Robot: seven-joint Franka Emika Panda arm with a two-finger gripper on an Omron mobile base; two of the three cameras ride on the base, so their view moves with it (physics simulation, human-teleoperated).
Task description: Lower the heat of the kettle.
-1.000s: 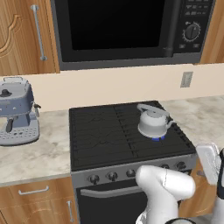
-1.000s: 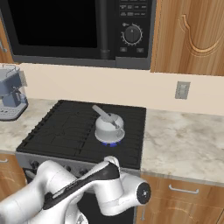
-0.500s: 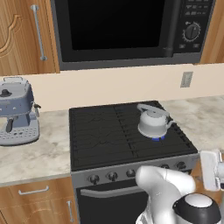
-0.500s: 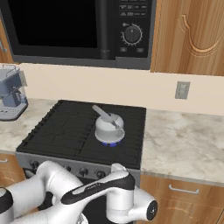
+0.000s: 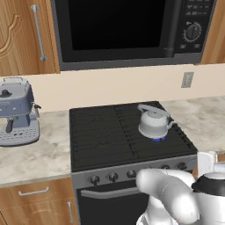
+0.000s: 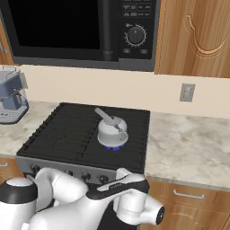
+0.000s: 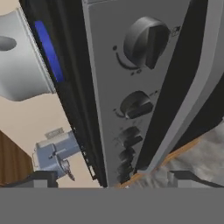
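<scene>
- On stove's front-right burner (image 5: 154, 139): kettle (image 5: 154, 123) over blue flame.
- Nearest knob (image 7: 145, 42): probably stiff, rigid; pinch across its ridge.
- Fingers (image 7: 36, 179) spread wide, holding nothing.

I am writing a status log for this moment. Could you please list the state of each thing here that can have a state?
kettle: upright on the stove's front right burner, lid on
burner flame: lit, blue under the kettle
nearest stove knob: untouched
gripper: open, facing the knobs
microwave: door closed
espresso machine: standing on the counter
</scene>
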